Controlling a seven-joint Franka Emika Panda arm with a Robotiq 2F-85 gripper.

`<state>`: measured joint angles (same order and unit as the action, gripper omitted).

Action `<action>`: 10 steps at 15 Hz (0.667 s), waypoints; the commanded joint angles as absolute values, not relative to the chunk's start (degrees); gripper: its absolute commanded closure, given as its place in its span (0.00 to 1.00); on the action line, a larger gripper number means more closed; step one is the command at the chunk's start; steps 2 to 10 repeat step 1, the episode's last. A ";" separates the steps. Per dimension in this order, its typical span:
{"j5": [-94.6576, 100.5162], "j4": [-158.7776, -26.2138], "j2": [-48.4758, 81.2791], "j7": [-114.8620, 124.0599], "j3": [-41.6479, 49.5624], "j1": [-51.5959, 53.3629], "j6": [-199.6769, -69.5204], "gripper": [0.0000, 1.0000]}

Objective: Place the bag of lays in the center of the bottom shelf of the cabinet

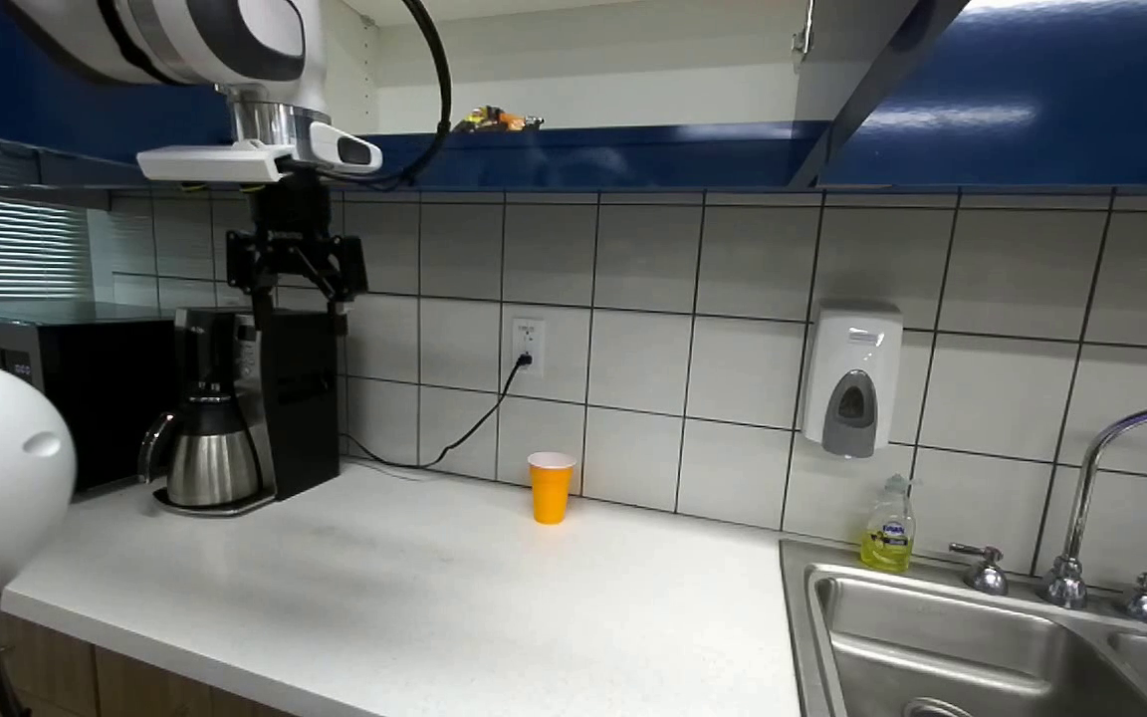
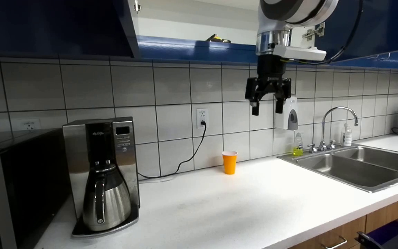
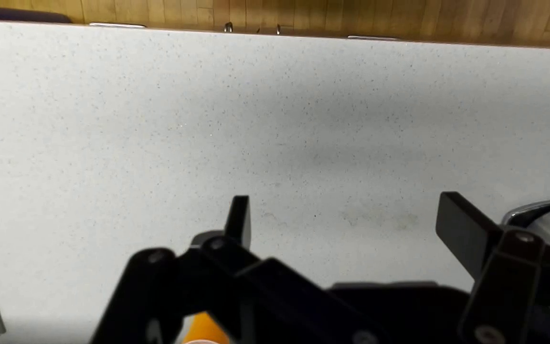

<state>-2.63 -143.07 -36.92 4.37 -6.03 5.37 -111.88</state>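
The bag of lays [image 1: 497, 120] is a small dark packet with orange-yellow markings. It lies on the bottom shelf of the blue cabinet [image 1: 633, 159], behind the front edge, and also shows in an exterior view [image 2: 218, 38]. The shelf's white top is hidden by its blue front edge; the lower part of the bag is hidden too. My gripper [image 1: 300, 317] points down, open and empty, below the cabinet and apart from the bag. It also shows open in an exterior view [image 2: 267, 108]. In the wrist view the fingers [image 3: 344, 205] are wide apart with only counter between them.
Open blue cabinet doors [image 1: 1032, 90] flank the shelf. An orange cup [image 2: 229, 163] stands on the counter [image 2: 199, 214] near the tiled wall. A coffee maker [image 2: 105, 193], a microwave [image 2: 22, 180], a soap dispenser [image 1: 852, 378] and a sink [image 1: 932, 637] are around.
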 commanded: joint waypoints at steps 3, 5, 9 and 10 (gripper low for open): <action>-2.64 -142.82 -36.89 4.36 -6.07 5.34 -111.71 0.00; -2.64 -142.82 -36.89 4.36 -6.07 5.34 -111.71 0.00; -2.64 -142.82 -36.89 4.36 -6.07 5.34 -111.71 0.00; -2.64 -142.82 -36.89 4.36 -6.07 5.34 -111.71 0.00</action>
